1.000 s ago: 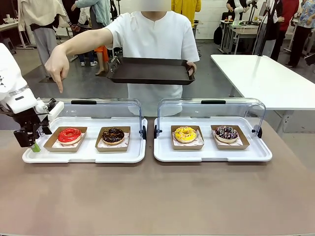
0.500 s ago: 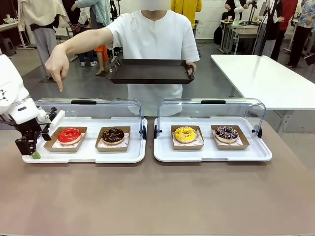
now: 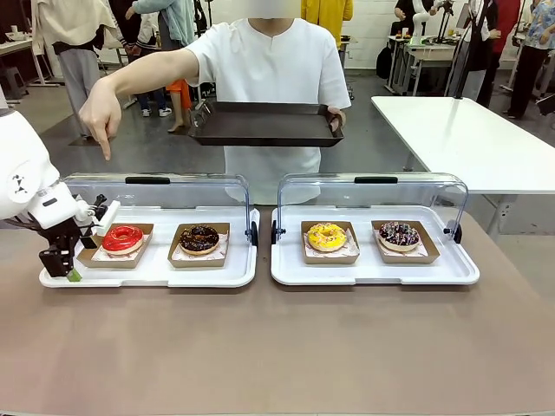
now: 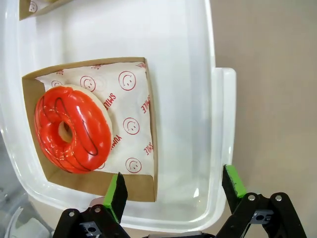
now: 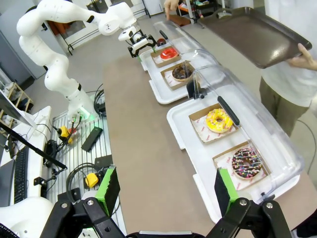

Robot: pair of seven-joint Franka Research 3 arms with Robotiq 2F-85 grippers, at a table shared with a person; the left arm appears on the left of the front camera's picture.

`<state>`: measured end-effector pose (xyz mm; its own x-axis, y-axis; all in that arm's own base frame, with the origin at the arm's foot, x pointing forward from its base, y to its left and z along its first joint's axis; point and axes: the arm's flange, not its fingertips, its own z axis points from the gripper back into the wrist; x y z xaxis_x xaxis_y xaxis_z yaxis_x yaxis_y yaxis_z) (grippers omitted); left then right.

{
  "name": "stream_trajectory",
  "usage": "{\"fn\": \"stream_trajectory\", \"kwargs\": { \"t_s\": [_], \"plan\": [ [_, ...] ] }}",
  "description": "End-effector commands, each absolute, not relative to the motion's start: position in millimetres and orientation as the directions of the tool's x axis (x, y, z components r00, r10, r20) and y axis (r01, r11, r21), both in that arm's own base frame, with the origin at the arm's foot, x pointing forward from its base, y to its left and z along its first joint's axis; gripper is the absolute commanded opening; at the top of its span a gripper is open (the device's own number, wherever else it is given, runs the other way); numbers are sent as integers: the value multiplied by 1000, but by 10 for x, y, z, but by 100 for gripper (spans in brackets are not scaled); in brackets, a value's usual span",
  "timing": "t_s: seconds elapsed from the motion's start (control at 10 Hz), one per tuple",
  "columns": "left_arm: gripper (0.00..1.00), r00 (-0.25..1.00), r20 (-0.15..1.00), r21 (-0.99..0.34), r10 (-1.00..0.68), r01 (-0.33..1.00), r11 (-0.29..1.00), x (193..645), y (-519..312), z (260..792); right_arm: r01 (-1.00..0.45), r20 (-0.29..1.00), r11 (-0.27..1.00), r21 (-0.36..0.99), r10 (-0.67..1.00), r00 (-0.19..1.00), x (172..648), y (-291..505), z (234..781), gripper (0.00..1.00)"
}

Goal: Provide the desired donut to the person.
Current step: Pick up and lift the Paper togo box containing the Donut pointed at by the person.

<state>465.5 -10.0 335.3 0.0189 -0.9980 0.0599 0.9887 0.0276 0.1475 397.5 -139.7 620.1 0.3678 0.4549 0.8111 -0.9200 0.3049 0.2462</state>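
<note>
**Front view.** Person (image 3: pixel 273 78) in white shirt stands at far side of table (image 3: pixel 277 347). Holding hand (image 3: pixel 334 120) keeps a dark serving tray (image 3: pixel 264 124) level at chest height. Pointing hand (image 3: pixel 101 117) is stretched out, index finger straight down, above L end of L tray (image 3: pixel 156 270). L tray and R tray (image 3: pixel 373 273) are white and lie side by side on table, each w/ clear lids (image 3: pixel 165 192) swung up at the back. L tray carries red donut (image 3: pixel 122 237) and chocolate donut (image 3: pixel 199 237). R tray carries yellow donut (image 3: pixel 327 236) and dark sprinkled donut (image 3: pixel 399 233). Each donut sits in its own brown card box on printed paper. Red donut is the one nearest below the pointing finger, in the outermost box at L tray's L end.

**L gripper** (image 4: pixel 174 187). Low at L end of L tray, jaws apart, empty. In L wrist view one green pad (image 4: pixel 113 194) stands over the near edge of red donut's box (image 4: pixel 138 186). The other pad is beyond the tray's rim tab, above bare table. Contact w/ box or tray cannot be told. Donut lies off-centre in box, toward the person's side.

**R gripper** (image 5: pixel 166 191). In R wrist view it hangs high above table's R end, jaws wide apart, nothing between them. The view runs along both trays toward L arm
</note>
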Motion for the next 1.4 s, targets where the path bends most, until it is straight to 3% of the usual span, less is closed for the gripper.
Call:
{"fn": "stream_trajectory", "kwargs": {
  "t_s": [0.0, 0.6, 0.7, 0.8, 0.9, 1.0, 1.2, 1.3],
  "plan": [
    [100, 50, 35, 173, -998, 983, 55, 4687, -142, 3259, -922, 814, 298, 246, 453, 363, 3974, -1393, 6206, 100],
    [100, 70, 37, 187, -997, 979, 75, 4768, -125, 3244, -922, 814, 298, 246, 453, 363, 3974, -1393, 6206, 100],
    [91, 45, 53, 191, -998, 980, 55, 4781, -118, 3229, -922, 814, 298, 246, 453, 363, 3974, -1393, 6206, 100],
    [44, 46, 38, 196, -998, 979, 52, 4765, -117, 3236, -922, 814, 298, 246, 453, 363, 3974, -1393, 6206, 100],
    [34, 43, 41, 199, -998, 979, 50, 4765, -110, 3250, -922, 814, 298, 246, 453, 363, 3974, -1393, 6206, 100],
    [0, 42, 40, 198, -998, 979, 49, 4768, -109, 3255, -922, 814, 298, 246, 453, 363, 3974, -1393, 6206, 100],
    [0, 43, 42, 199, -998, 979, 51, 4761, -99, 3261, -922, 814, 298, 246, 453, 363, 3974, -1393, 6206, 100],
    [9, 43, 42, 199, -998, 979, 51, 4770, -94, 3267, -922, 814, 298, 246, 453, 363, 3974, -1393, 6206, 100]
  ]
}}
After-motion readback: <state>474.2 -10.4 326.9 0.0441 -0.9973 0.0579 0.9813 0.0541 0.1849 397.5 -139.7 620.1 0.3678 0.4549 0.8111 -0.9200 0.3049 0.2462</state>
